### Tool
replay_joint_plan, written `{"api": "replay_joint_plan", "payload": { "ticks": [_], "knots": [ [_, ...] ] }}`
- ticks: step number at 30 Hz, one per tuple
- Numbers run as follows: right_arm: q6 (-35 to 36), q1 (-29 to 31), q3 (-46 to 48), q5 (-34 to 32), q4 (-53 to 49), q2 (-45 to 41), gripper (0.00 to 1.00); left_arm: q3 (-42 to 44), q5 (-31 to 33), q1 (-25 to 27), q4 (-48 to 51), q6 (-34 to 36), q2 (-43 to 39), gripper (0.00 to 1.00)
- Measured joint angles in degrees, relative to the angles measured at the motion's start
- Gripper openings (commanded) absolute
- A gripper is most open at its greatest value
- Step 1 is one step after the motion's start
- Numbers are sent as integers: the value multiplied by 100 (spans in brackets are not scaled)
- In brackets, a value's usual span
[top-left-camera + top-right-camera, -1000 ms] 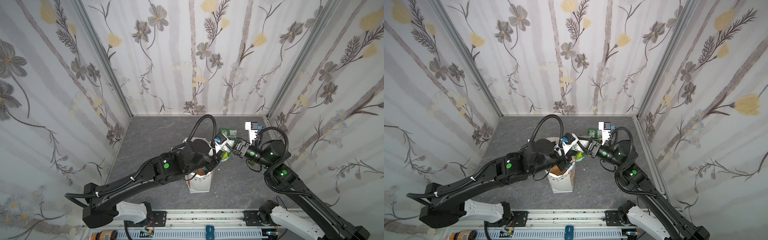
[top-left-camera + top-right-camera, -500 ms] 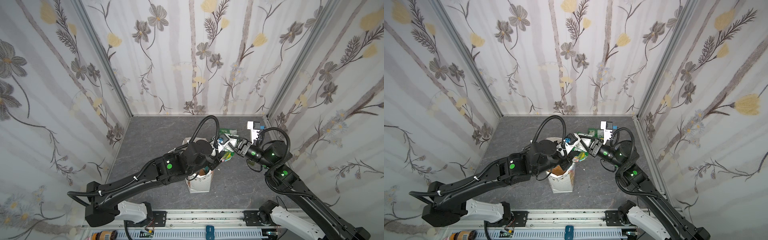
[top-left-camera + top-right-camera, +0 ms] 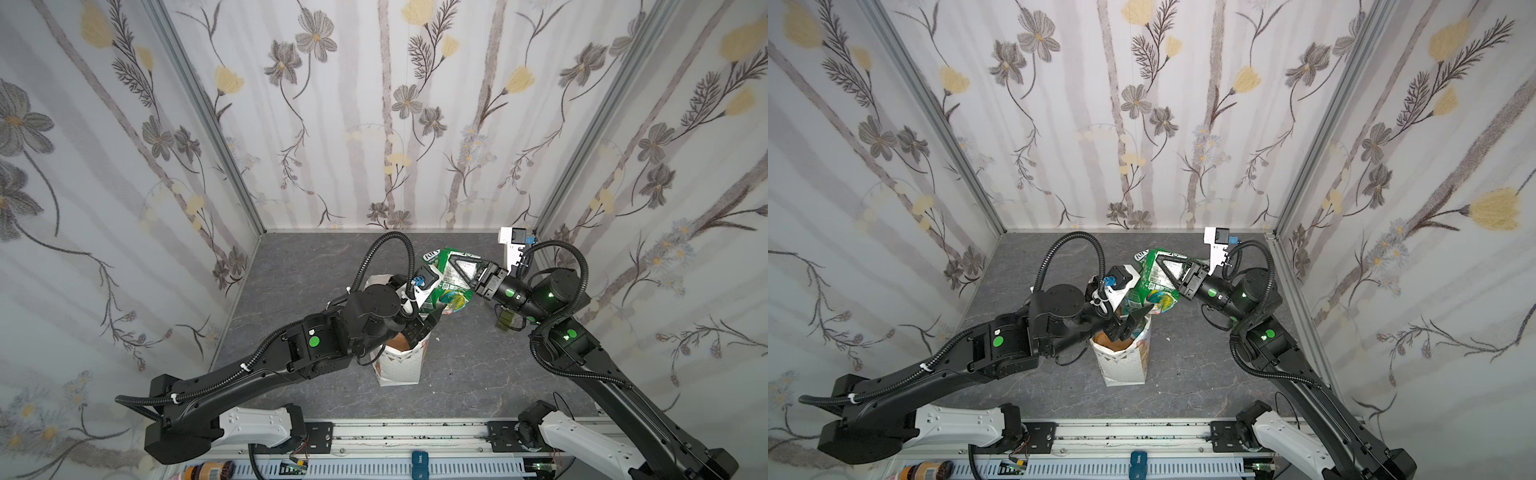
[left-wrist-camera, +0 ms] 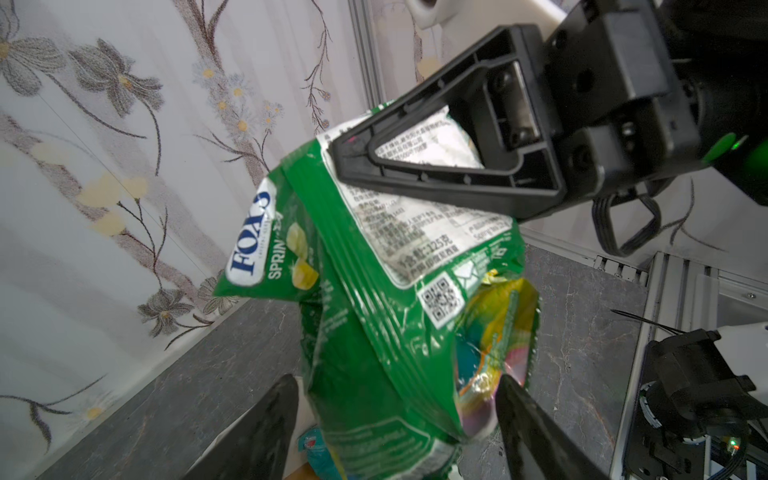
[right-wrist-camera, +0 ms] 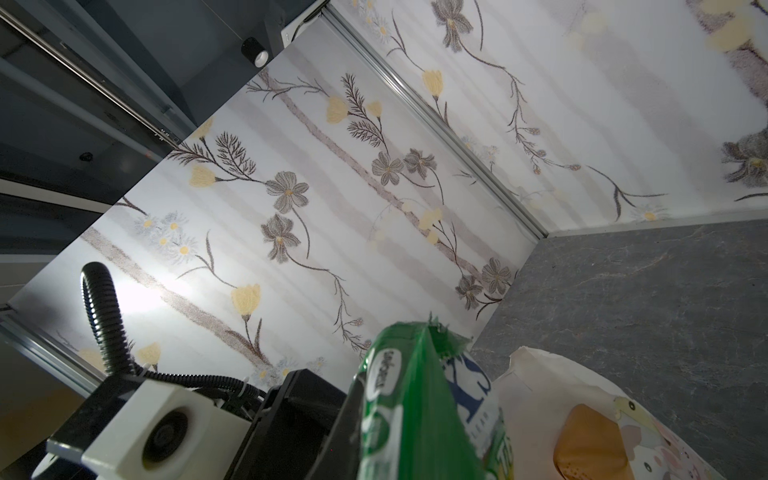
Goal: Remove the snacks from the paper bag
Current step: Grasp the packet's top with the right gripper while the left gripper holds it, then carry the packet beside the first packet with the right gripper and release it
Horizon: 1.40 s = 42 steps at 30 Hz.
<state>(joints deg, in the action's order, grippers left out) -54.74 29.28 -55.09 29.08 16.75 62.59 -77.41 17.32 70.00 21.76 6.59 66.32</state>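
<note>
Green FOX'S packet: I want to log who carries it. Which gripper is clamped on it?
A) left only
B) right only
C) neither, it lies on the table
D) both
B: in the left wrist view the right gripper is shut on the green FOX'S packet, held in the air, while the left gripper has its jaws wide apart either side of the packet's lower end.

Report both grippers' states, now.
Left gripper: open, fingers on either side of the green packet's lower end, not clamping it.
Right gripper: shut on the green packet's upper part.
</note>
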Motion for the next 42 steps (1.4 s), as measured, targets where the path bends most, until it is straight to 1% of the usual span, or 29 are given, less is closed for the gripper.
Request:
{"api": "replay_joint_plan", "payload": {
  "ticks": [2, 3, 7, 10, 12, 20, 25, 30, 35, 42],
  "knots": [
    [4, -227, -83, 76, 35, 136, 0, 63, -2, 9, -2, -66, -138, 98],
    [31, -402, -118, 168, 70, 221, 0, 107, -2, 11, -2, -94, -225, 100],
    [66, -1073, -256, 400, 153, 590, 0, 284, -2, 15, 13, -243, -529, 100],
    [219, -1528, -420, 575, 92, 981, 0, 380, 17, 20, 74, -337, -717, 100],
    [348, -1773, -549, 682, 4, 1237, 0, 417, 52, 20, 133, -367, -802, 100],
    [1056, -2494, -1058, 693, -496, 2321, 0, 455, 387, 20, 557, -350, -931, 100],
    [1469, -2883, -1480, 717, -765, 3222, 0, 586, 667, 20, 695, -184, -1058, 100],
    [1738, -3287, -1871, 846, -1099, 4046, 0, 791, 863, 20, 717, 68, -1303, 100],
    [1847, -3670, -2291, 907, -1320, 4795, 0, 1008, 1003, 20, 693, 295, -1504, 100],
    [2105, -4079, -3158, 879, -1821, 5810, 0, 1445, 1462, 20, 426, 925, -1676, 100]
  ]
}}
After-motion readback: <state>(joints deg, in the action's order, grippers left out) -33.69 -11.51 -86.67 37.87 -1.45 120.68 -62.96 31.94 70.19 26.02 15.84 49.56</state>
